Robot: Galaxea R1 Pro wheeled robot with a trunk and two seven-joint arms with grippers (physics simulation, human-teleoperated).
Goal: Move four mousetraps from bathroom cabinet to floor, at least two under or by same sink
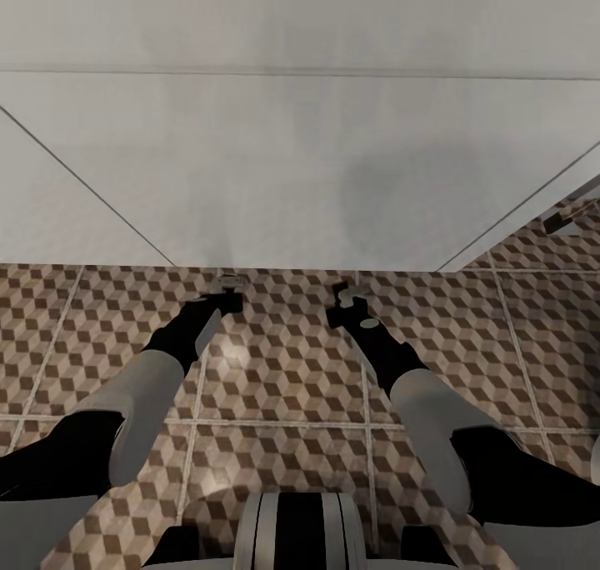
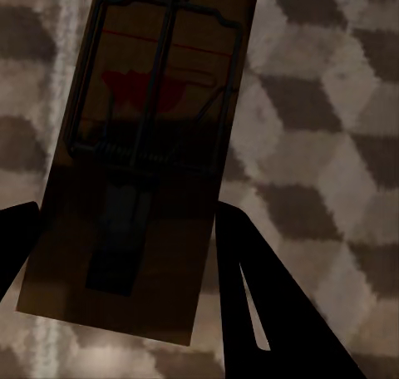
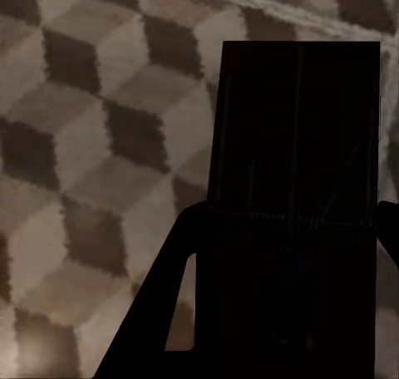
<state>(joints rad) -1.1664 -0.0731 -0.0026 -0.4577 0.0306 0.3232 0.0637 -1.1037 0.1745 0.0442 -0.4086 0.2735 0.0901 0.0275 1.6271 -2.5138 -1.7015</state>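
No words, numbers or brand names can be read anywhere. The mousetrap point(image 2: 145, 163) in the left wrist view bears a red mark and a red line, neither forming legible letters.

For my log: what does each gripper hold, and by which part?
Each holds a mousetrap by its long side edges near one end: left gripper one, right gripper another.

Brown mousetrap point(image 2: 137, 163) with wire bar and red print sits clamped between left gripper point(image 2: 125, 263) fingers, above the cube-pattern floor point(image 2: 332, 146). Second mousetrap point(image 3: 295, 204), dark in shadow, sits between right gripper point(image 3: 283, 312) fingers.
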